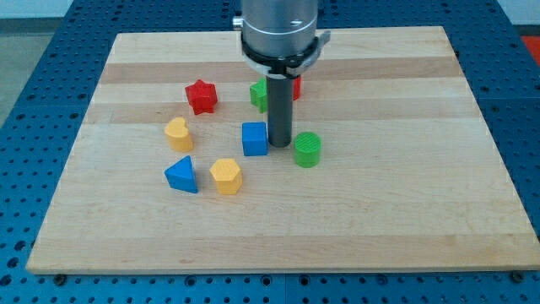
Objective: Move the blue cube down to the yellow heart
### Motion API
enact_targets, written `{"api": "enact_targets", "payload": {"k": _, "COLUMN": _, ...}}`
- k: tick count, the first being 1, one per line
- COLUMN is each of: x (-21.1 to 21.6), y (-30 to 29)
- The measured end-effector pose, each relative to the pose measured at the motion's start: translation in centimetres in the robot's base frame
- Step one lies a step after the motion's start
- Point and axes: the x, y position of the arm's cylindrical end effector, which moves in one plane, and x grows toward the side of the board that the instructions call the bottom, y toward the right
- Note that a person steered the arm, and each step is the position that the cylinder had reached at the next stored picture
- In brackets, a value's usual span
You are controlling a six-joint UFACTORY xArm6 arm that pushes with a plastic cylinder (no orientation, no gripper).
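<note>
Blue cube (255,139) sits near the middle of the pale wooden board (380,211), with my tip (279,149) just beside its right face; whether they touch I cannot tell. The rod grasps nothing. A yellow heart (177,133) lies to the cube's left, apart from it. The board rests on a blue perforated table (51,59).
</note>
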Motion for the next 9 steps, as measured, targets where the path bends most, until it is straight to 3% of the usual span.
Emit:
{"api": "enact_targets", "payload": {"k": 6, "x": 0.4, "y": -11.4}}
{"api": "enact_targets", "payload": {"k": 9, "x": 2.6, "y": -11.9}}
